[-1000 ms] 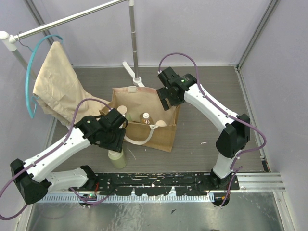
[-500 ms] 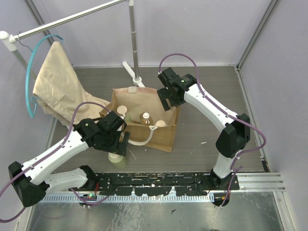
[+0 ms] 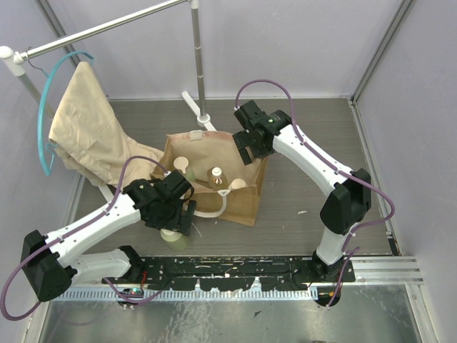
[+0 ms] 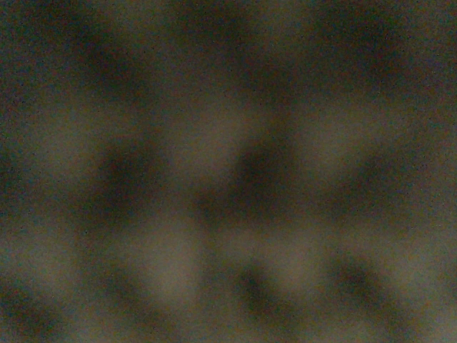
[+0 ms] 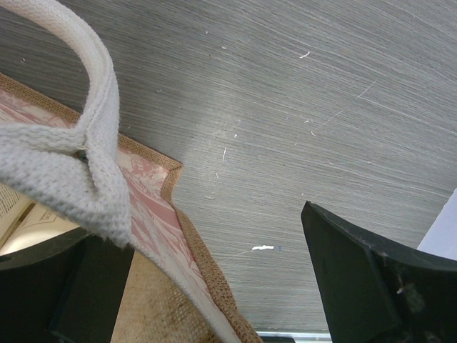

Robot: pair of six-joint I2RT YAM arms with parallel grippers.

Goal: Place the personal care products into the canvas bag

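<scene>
Bottles are what this job is about, and they must all go into the boxy tan canvas bag [image 3: 243, 196] with cream webbing handles. One small pale green bottle [image 3: 173, 239] is not in the bag yet. It looks to stand on the grey table [image 3: 300, 136], just in front of the bag's near left corner.

The left gripper [image 3: 176, 218] sits right over that bottle and hides its top. This gripper's fingers are wide apart, though its own camera shows only a dark blur.

Inside the bag, a clear bottle [image 3: 216, 176] with amber liquid stands near the middle. A wide round cream cap [image 3: 181, 163] shows just right of it, and a beige cap [image 3: 190, 174] just left of it.

The right gripper [image 3: 248, 156] is at the bag's far right corner. Its fingers are wide apart and pinch nothing. A cream handle [image 5: 78, 171] lies beside one finger, just above the bag's rim.

The green bottle looks small and light. It is likely smooth plastic, so it may slip, and it is round, so it may tip or roll. The best place to hold it is around the middle of its body, under the cap. The bag is soft cloth, so its rim may fold in.
</scene>
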